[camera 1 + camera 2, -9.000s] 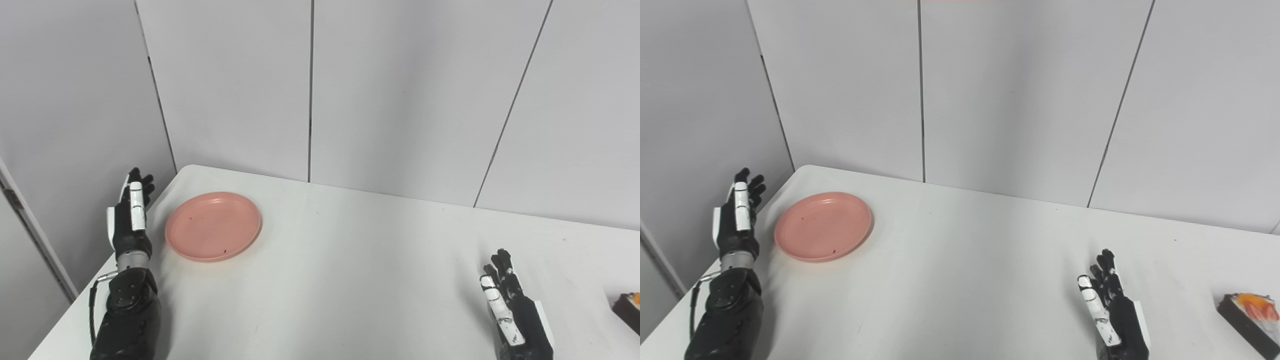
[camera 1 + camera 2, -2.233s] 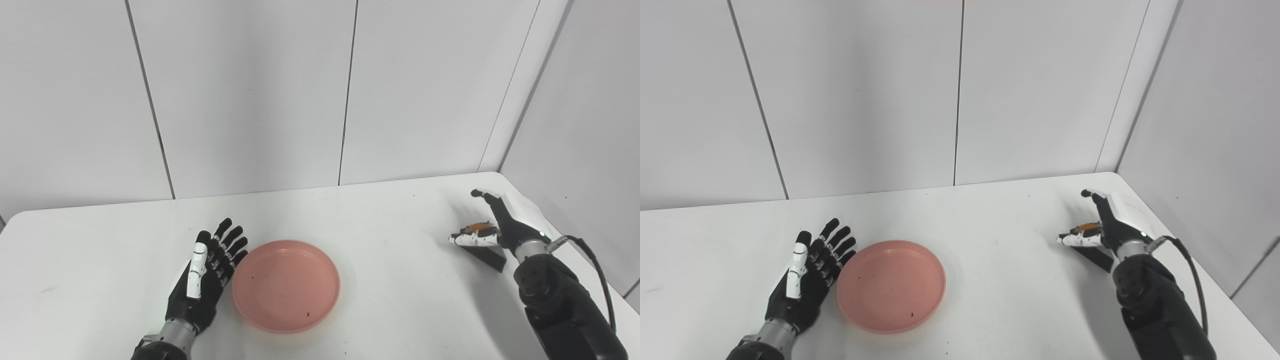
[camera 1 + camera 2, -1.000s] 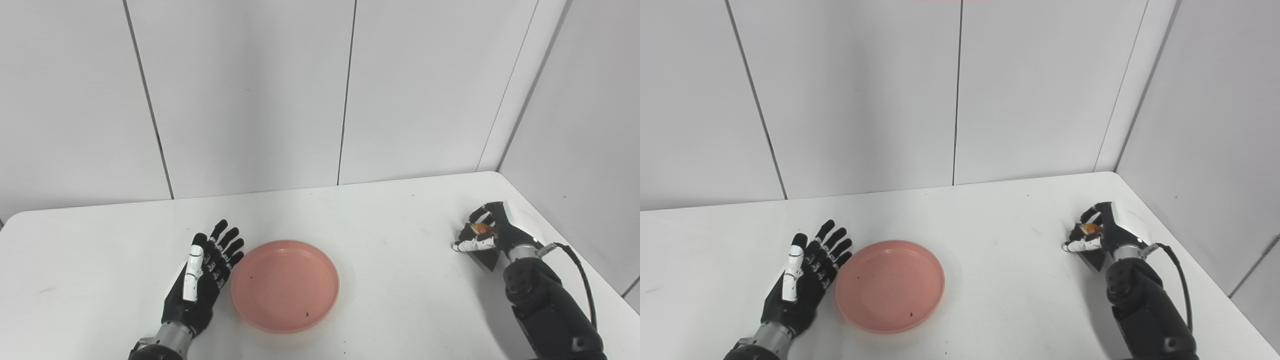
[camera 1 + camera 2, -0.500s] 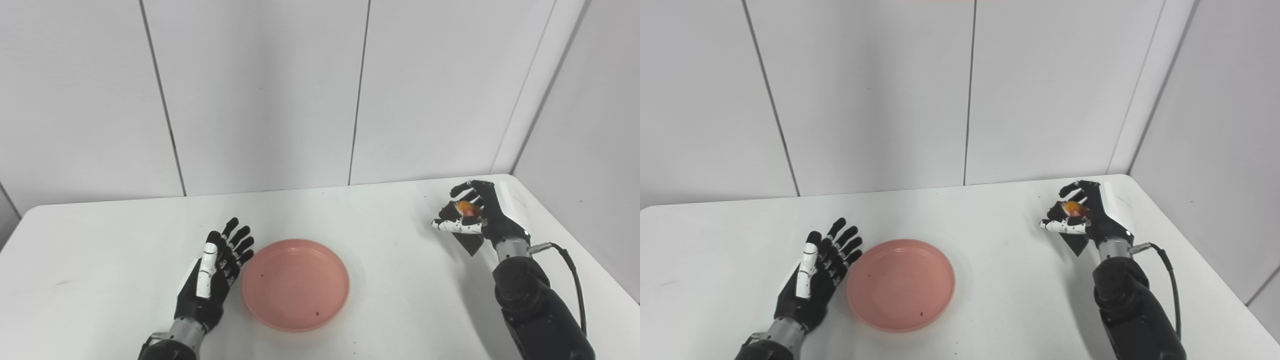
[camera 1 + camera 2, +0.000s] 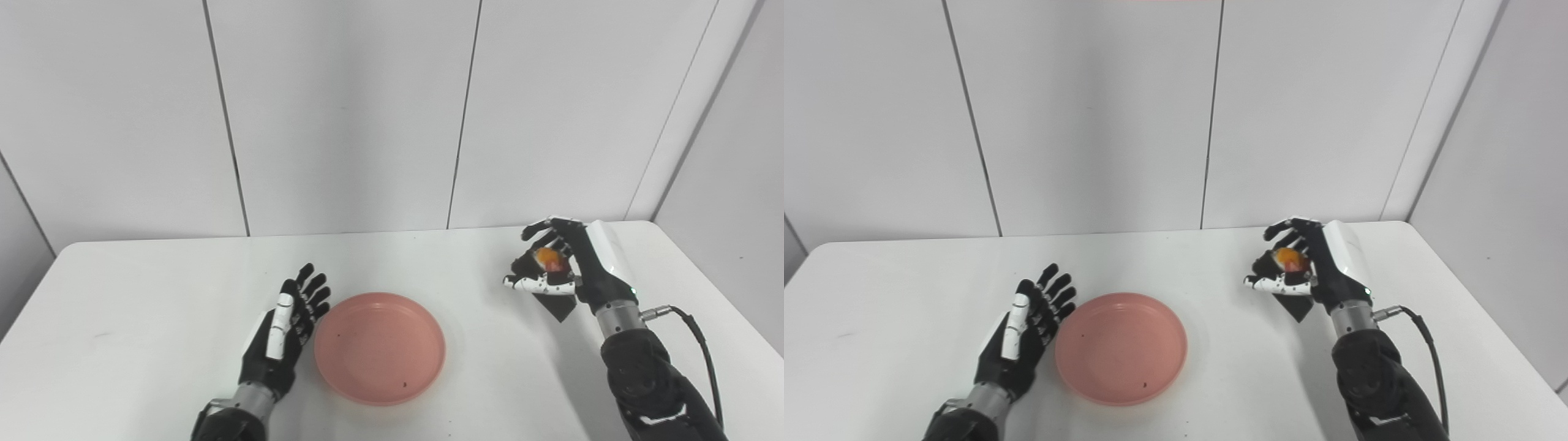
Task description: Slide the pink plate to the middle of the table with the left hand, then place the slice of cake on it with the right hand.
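Right hand (image 5: 560, 269) was closed around the slice of cake (image 5: 549, 274), carried clear of the table (image 5: 153, 294) on its right side; dark base and an orange topping showed between the fingers; the slice was tilted, exact angle hard to judge. Left hand (image 5: 285, 327) lay open, fingers spread, just beside the left rim of the pink plate (image 5: 380, 347); contact with the rim could not be told. Plate sat near the middle of the table, nothing on it but a few dark specks.

Judged step: plate slide done; cake in transit toward the plate, well apart from it as yet. Next move would call for carrying the slice leftward over the plate, lowering it base-down, then opening the fingers without dragging it.

Against the view of a second before: the slice was then already held in the hand, clear of the table; now nearer the plate; camera had also shifted; plate and left hand kept their relation.
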You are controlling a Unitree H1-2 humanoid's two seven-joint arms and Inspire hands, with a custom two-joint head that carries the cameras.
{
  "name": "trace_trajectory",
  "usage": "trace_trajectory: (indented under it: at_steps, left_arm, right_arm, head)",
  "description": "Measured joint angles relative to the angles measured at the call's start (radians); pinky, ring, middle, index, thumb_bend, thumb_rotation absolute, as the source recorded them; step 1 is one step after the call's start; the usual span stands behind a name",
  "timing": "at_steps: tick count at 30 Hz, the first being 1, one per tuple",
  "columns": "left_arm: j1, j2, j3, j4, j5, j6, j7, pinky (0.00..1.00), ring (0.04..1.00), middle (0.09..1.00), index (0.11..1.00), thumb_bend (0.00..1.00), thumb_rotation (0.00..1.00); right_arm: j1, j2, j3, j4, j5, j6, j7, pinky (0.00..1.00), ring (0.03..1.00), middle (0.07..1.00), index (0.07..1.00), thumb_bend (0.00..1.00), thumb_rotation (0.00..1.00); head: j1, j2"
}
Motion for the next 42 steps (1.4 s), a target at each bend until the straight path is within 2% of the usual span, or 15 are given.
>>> trace_trajectory:
  at_steps: [1,2,3,4,7,11,14,17,24,26,28,30,37,41,42]
  left_arm:
    - [0.0,-0.006,-0.003,0.001,0.0,0.0,0.002,0.94,0.94,0.951,0.948,0.71,0.99]
    - [0.0,-0.009,-0.007,0.002,0.001,0.0,0.005,0.94,0.94,0.95,0.948,0.71,0.99]
    - [-0.001,-0.013,-0.009,0.003,0.003,-0.001,0.007,0.93,0.938,0.95,0.948,0.7,0.99]
    - [-0.001,-0.016,-0.01,0.004,0.004,-0.003,0.009,0.93,0.937,0.949,0.949,0.7,0.99]
    - [-0.002,-0.025,-0.011,0.011,0.013,-0.009,0.019,0.94,0.941,0.951,0.953,0.71,0.99]
    - [-0.002,-0.027,-0.015,0.012,0.022,-0.014,0.02,0.94,0.946,0.957,0.96,0.71,1.0]
    - [-0.002,-0.028,-0.02,0.013,0.024,-0.016,0.02,0.95,0.948,0.957,0.96,0.71,1.0]
    - [-0.002,-0.031,-0.021,0.014,0.025,-0.016,0.021,0.95,0.946,0.954,0.958,0.71,1.0]
    - [-0.002,-0.038,-0.026,0.015,0.043,-0.019,0.038,0.94,0.94,0.95,0.953,0.7,1.0]
    - [-0.002,-0.038,-0.027,0.015,0.044,-0.02,0.04,0.94,0.942,0.951,0.955,0.7,1.0]
    - [-0.002,-0.038,-0.03,0.015,0.047,-0.02,0.041,0.94,0.94,0.951,0.954,0.69,1.0]
    - [-0.002,-0.039,-0.033,0.015,0.048,-0.021,0.042,0.93,0.939,0.95,0.954,0.68,1.0]
    - [-0.003,-0.042,-0.033,0.015,0.048,-0.021,0.044,0.93,0.939,0.947,0.95,0.7,1.0]
    - [-0.003,-0.044,-0.034,0.016,0.056,-0.024,0.051,0.93,0.938,0.947,0.951,0.7,1.0]
    - [-0.003,-0.044,-0.035,0.016,0.059,-0.024,0.051,0.93,0.94,0.949,0.952,0.7,1.0]
  right_arm:
    - [0.0,0.004,0.014,-0.021,-0.006,0.0,0.015,0.45,0.331,0.402,0.497,0.51,0.0]
    - [-0.001,0.009,0.029,-0.043,-0.013,0.002,0.033,0.59,0.383,0.406,0.497,0.52,0.0]
    - [-0.001,0.019,0.042,-0.066,-0.019,0.006,0.051,0.48,0.376,0.403,0.496,0.52,0.0]
    - [-0.001,0.032,0.051,-0.088,-0.023,0.014,0.071,0.41,0.373,0.401,0.496,0.51,0.0]
    - [-0.002,0.071,0.077,-0.138,-0.027,0.071,0.136,0.21,0.272,0.401,0.505,0.51,0.0]
    - [-0.009,0.106,0.118,-0.14,-0.034,0.071,0.17,0.17,0.245,0.399,0.504,0.51,0.0]
    - [-0.024,0.129,0.161,-0.131,-0.071,0.058,0.176,0.19,0.268,0.412,0.504,0.52,0.0]
    - [-0.044,0.148,0.197,-0.117,-0.123,0.053,0.177,0.16,0.243,0.402,0.506,0.51,0.0]
    - [-0.076,0.173,0.239,0.032,-0.142,-0.051,0.176,0.2,0.267,0.39,0.503,0.51,0.0]
    - [-0.079,0.176,0.25,0.063,-0.16,-0.075,0.167,0.18,0.239,0.451,0.486,0.52,0.0]
    - [-0.082,0.186,0.256,0.104,-0.172,-0.092,0.147,0.17,0.23,0.468,0.482,0.52,0.0]
    - [-0.085,0.195,0.262,0.14,-0.178,-0.11,0.142,0.19,0.265,0.406,0.494,0.52,0.0]
    - [-0.092,0.194,0.297,0.208,-0.234,-0.122,0.143,0.21,0.274,0.389,0.494,0.51,0.0]
    - [-0.096,0.192,0.295,0.239,-0.236,-0.157,0.126,0.27,0.353,0.418,0.514,0.52,0.0]
    - [-0.096,0.192,0.295,0.246,-0.235,-0.171,0.114,0.31,0.401,0.438,0.518,0.52,0.0]
  head:
    - [0.012,0.002]
    - [0.014,0.0]
    - [0.023,0.002]
    - [0.023,0.002]
    - [0.037,0.005]
    - [0.049,0.006]
    - [0.06,0.008]
    - [0.063,0.009]
    - [0.066,0.011]
    - [0.069,0.011]
    - [0.069,0.011]
    - [0.069,0.012]
    - [0.071,0.012]
    - [0.071,0.012]
    - [0.072,0.012]
